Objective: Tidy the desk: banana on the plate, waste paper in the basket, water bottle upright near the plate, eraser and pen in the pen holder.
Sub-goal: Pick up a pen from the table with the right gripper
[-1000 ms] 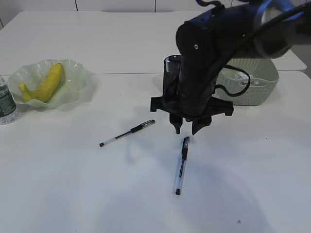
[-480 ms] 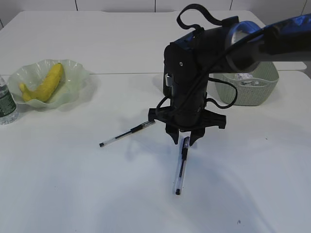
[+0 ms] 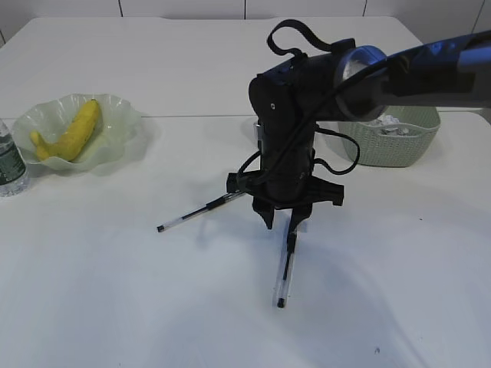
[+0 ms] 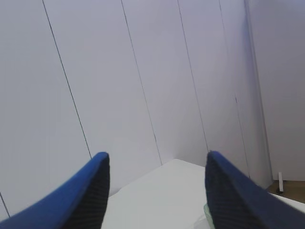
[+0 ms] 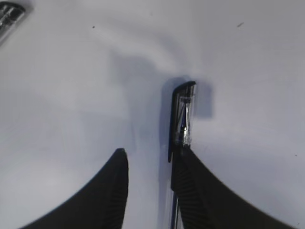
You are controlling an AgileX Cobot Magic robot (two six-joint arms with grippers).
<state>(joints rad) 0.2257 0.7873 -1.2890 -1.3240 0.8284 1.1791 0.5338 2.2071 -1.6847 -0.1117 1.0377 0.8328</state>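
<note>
While the banana (image 3: 70, 132) lies plated, the right gripper (image 3: 280, 224) has one finger over a pen (image 3: 285, 268).

My right arm (image 3: 307, 100) swings toward nine o'clock and sinks lower than a second ago, so my jaws (image 3: 280, 221) now stand at the capped end of the near pen (image 3: 285, 264), where before they hung clear above it. The pen holder, earlier peeking out beside my wrist, is now almost hidden behind me. More of the basket (image 3: 399, 142) shows, with the waste paper (image 3: 390, 123) inside.
</note>
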